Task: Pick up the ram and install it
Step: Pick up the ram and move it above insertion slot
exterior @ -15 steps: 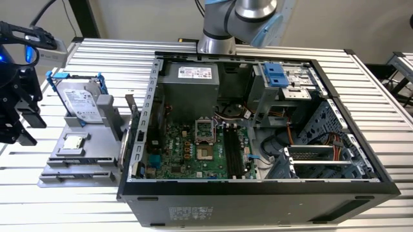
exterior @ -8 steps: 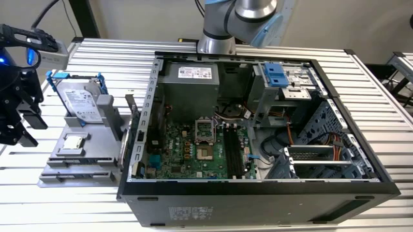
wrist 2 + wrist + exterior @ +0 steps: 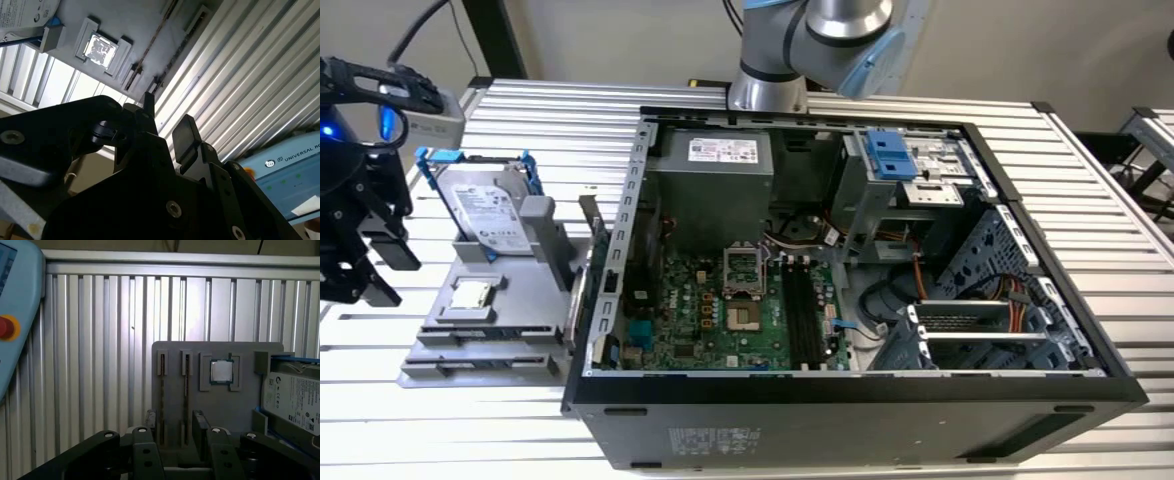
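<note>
The ram shows edge-on as a thin dark strip [image 3: 186, 390] standing in a slot of the grey holder [image 3: 245, 405]; a second similar strip [image 3: 161, 390] stands in the slot beside it. In the second wrist view the same strips [image 3: 150, 47] run across the holder [image 3: 100, 20]. My gripper [image 3: 175, 419] is open and empty, its fingers [image 3: 199, 422] just short of the holder's near edge, touching nothing. In the exterior view the black gripper [image 3: 376, 268] hangs at the far left, beside the holder [image 3: 454, 355].
The holder also carries a silver processor chip [image 3: 221, 371] and a hard drive in a blue bracket [image 3: 487, 205]. The open computer case [image 3: 854, 385] lies on the slatted table, its motherboard memory slots [image 3: 803, 315] exposed. A teach pendant [image 3: 15, 315] lies on the table.
</note>
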You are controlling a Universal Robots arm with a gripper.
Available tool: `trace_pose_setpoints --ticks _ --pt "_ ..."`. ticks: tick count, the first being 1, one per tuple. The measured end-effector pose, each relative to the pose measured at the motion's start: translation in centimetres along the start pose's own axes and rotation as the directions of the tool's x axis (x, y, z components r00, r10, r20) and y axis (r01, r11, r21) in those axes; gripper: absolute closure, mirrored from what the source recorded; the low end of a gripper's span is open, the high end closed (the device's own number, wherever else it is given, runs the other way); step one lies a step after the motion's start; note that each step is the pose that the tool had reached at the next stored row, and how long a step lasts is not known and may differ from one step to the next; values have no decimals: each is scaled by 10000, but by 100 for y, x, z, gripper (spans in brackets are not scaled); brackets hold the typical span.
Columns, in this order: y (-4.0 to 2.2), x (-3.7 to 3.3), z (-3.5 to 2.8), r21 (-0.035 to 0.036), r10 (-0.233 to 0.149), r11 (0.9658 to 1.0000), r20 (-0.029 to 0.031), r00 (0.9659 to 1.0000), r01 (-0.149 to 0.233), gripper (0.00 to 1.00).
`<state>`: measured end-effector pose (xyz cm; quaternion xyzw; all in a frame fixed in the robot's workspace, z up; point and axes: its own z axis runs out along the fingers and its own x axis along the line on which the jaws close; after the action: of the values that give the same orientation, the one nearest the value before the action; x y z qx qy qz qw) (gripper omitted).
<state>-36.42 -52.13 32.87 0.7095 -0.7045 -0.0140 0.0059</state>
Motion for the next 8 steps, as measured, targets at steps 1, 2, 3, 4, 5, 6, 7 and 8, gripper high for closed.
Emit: trace_pose_setpoints --ticks 1,2,3,4,5,6,7,8 --pt "0 0 4 0 0 10000 0 10000 0 0" --pt "0 0 8 -1 0 10000 0 10000 0 0" --pt "0 0 11 -1 0 10000 -1 10000 0 0" --pt "0 0 14 -1 0 10000 -1 10000 0 0" --pt "-1 0 18 0 0 10000 0 10000 0 0" --pt "-1 0 23 1 0 10000 1 10000 0 0" --pt "-1 0 27 0 0 10000 0 10000 0 0" --pt "-1 0 31 0 0 10000 0 10000 0 0"
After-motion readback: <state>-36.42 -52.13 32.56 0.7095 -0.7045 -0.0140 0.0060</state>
